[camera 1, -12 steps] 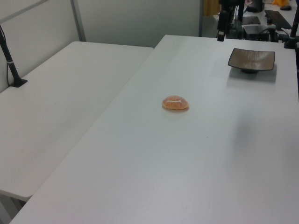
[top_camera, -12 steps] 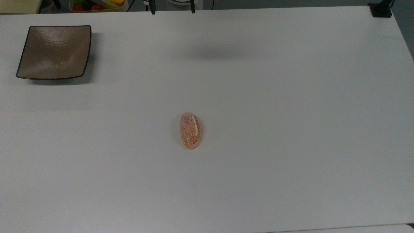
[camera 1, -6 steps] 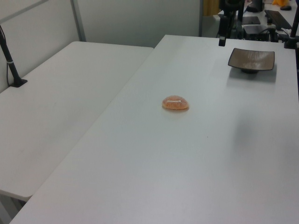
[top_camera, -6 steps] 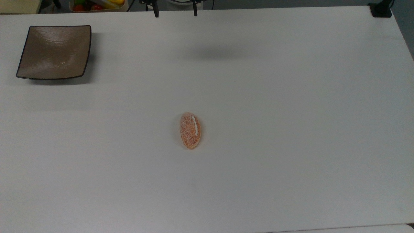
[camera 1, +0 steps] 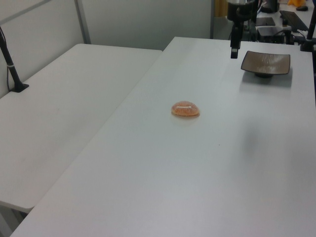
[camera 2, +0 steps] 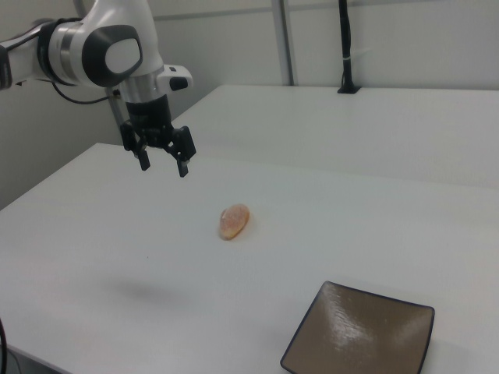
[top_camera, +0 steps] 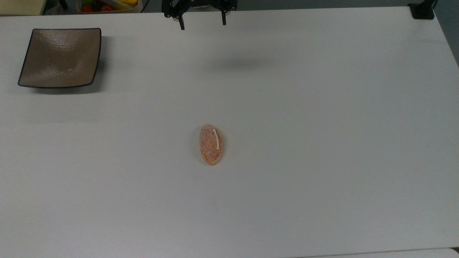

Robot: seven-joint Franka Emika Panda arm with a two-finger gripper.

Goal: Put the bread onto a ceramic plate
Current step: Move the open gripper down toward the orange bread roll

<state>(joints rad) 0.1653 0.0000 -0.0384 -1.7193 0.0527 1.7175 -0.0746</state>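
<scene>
Ceramic plate: we see it at the far-left corner of the worktop in the top view, bare and level. Set off in a corner, it leaves the middle free for the pick.

Tool: we find it at the far edge of the worktop in the top view, high above the surface, its shadow thrown on the worktop below. Its two fingers point down and stand spread apart, grasping nothing. We judge the wide gap is kept so it can come down around the roll.

Bread: we see it lying flat near the middle of the worktop, well apart from both plate and tool. Its long axis runs from the far edge toward the near edge, white stripe up. In the top view the fingers sit side by side across that axis, so we judge they can close on the narrow sides without turning.

Step in hand: we judge the approach is under way and the pick is not yet made.
</scene>
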